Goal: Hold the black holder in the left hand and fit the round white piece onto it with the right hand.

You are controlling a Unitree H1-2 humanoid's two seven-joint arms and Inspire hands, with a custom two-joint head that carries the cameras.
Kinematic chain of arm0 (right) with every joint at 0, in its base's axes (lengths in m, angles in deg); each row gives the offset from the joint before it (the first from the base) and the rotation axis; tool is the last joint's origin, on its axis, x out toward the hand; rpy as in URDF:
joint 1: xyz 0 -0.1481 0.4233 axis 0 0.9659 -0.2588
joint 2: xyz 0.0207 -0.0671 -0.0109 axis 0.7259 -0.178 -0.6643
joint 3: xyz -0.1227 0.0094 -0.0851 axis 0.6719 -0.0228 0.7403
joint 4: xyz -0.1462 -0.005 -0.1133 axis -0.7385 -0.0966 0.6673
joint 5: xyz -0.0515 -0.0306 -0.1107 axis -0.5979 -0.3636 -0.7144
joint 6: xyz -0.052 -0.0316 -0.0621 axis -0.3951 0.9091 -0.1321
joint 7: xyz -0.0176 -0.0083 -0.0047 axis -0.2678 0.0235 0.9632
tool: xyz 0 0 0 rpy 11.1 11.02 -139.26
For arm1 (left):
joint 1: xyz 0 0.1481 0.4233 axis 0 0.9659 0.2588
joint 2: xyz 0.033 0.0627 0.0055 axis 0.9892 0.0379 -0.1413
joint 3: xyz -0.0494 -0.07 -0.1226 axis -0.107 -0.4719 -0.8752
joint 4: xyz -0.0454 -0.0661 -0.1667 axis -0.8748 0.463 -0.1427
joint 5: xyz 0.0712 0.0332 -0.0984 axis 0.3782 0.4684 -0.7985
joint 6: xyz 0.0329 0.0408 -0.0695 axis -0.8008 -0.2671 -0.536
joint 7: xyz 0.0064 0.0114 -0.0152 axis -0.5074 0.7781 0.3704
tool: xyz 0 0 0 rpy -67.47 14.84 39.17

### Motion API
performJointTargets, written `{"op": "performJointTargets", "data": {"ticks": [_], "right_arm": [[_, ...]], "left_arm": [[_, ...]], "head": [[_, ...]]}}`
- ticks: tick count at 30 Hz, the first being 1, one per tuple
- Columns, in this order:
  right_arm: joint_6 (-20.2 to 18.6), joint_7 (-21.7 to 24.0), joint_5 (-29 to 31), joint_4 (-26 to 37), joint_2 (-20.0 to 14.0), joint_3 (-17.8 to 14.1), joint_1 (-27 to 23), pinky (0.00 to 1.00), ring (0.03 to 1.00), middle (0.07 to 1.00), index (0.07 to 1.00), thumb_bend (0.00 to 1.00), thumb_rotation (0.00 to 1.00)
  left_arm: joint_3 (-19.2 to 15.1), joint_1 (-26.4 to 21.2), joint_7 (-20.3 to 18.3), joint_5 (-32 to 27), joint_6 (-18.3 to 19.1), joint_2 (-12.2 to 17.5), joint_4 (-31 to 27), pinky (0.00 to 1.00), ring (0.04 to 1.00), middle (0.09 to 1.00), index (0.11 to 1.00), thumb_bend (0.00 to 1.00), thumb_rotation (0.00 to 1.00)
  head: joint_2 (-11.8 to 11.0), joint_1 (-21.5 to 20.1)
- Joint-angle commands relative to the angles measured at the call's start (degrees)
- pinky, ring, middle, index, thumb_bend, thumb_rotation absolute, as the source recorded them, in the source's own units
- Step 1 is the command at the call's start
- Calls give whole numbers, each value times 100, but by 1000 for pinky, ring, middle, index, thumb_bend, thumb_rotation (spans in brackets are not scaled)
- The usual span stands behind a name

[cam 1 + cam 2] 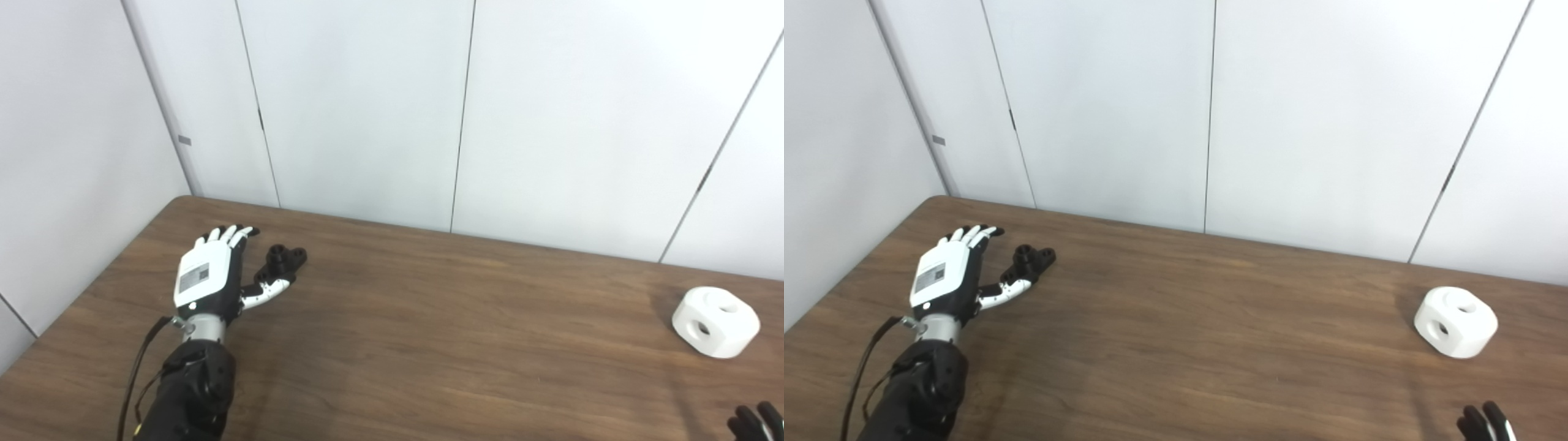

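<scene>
Wooden table [429, 343] against pale wall panels [355, 110], its two parts lying far apart.

Small and knobbly, the black holder [282, 260] lies near the far left corner, just beside the left hand [208, 275], which is spread flat, holding nothing, thumb close to it. Near the right edge sits the round white piece [715, 321], holed on its faces; bare wood stretches between. Only fingertips of the right hand [756, 421] show, grip unclear.

On the table [429, 343], the holder [283, 260] lies far out at ten o'clock, just right of the left hand [211, 275], near its thumb. The round piece [715, 321] sits well apart at three o'clock, with the right hand [756, 422] nearer, at four o'clock by the front edge.
</scene>
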Motion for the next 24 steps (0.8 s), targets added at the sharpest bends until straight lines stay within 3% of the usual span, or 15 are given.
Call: {"op": "performJointTargets", "data": {"ticks": [1, 16, 24], "right_arm": [[-112, -13, -20, -508, 165, 59, 11, 1000, 944, 943, 963, 704, 970], [-137, -36, -89, -466, 183, 79, 38, 1000, 960, 961, 975, 683, 991], [-187, -19, -97, -399, 168, 93, 71, 1000, 977, 972, 986, 643, 1000]], "left_arm": [[42, -320, 222, 59, 44, 197, 114, 997, 979, 934, 851, 778, 496], [425, -791, 414, -82, 345, 314, 1199, 1000, 991, 938, 844, 781, 512], [510, -895, 438, -301, 600, 281, 1419, 997, 989, 934, 818, 769, 462]], "head": [[8, 1], [-65, -52], [-67, -72]]}}
